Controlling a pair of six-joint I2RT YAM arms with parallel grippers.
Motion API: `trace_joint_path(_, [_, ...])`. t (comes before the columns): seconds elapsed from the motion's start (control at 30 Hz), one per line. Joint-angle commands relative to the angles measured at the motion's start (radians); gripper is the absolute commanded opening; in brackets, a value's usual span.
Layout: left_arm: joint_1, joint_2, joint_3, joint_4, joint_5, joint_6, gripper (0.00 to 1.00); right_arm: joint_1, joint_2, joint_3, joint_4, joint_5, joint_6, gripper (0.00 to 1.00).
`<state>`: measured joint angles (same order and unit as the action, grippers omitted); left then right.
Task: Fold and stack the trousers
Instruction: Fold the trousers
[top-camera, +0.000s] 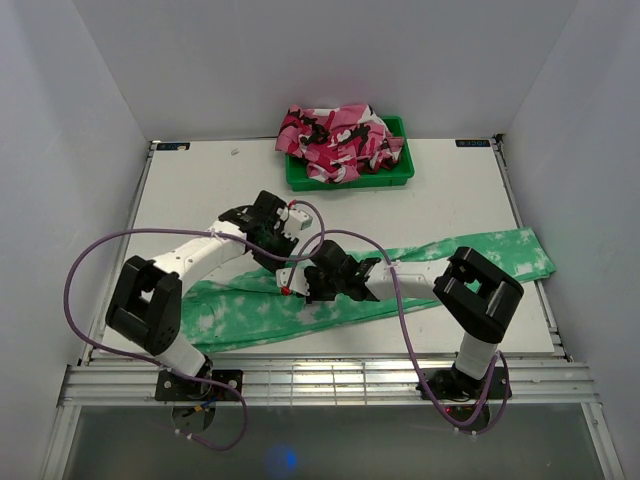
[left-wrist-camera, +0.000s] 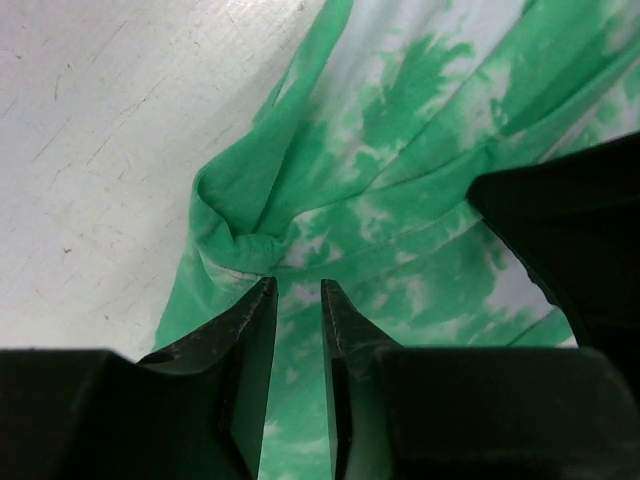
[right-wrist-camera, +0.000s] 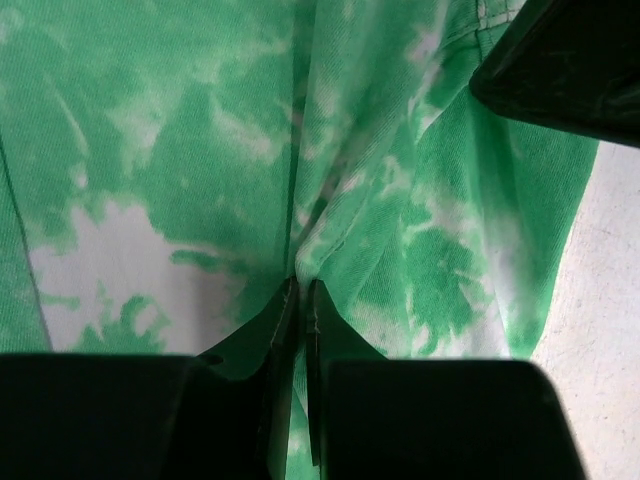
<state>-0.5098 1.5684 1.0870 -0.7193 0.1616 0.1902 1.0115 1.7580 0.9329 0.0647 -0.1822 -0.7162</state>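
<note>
The trousers, bright green with white tie-dye blotches, lie stretched left to right across the near part of the table. Both grippers meet over their middle. My left gripper comes in from the far side. In the left wrist view its jaws stand a narrow gap apart, with a puckered bunch of trouser edge gathered at the tips. My right gripper is beside it. In the right wrist view its jaws are almost closed on a fold of the cloth, and creases run out from the tips.
A green tray at the back middle of the table holds a pink, white and black patterned garment. White walls stand on three sides. Bare white table shows left of the trousers' edge. Purple cables loop over both arms.
</note>
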Motion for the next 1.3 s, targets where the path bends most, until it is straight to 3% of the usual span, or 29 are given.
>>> trace_joint_path(0.0, [-0.038,0.025,0.010,0.026,-0.193,-0.095,0.34,0.009,0.024,-0.006,0.000,0.023,0.014,0.08])
trace_joint_path(0.27, [-0.090,0.110,0.013,0.054,-0.361,-0.173,0.30,0.010,0.029,0.006,0.001,0.033,0.035,0.08])
trace_joint_path(0.43, [-0.091,0.154,0.020,0.057,-0.416,-0.179,0.35,0.010,0.029,0.004,0.003,0.041,0.038,0.08])
trace_joint_path(0.63, [-0.091,0.154,0.054,0.066,-0.340,-0.215,0.49,0.016,0.038,0.009,0.004,0.050,0.041,0.08])
trace_joint_path(0.87, [-0.105,0.121,0.056,0.070,-0.261,-0.207,0.44,0.019,0.044,0.018,0.003,0.053,0.047,0.08])
trace_joint_path(1.2, [-0.113,0.148,0.027,0.087,-0.266,-0.193,0.44,0.019,0.047,0.026,0.000,0.053,0.055,0.08])
trace_joint_path(1.27, [-0.113,0.159,0.022,0.096,-0.272,-0.177,0.38,0.019,0.051,0.027,-0.003,0.056,0.057,0.08])
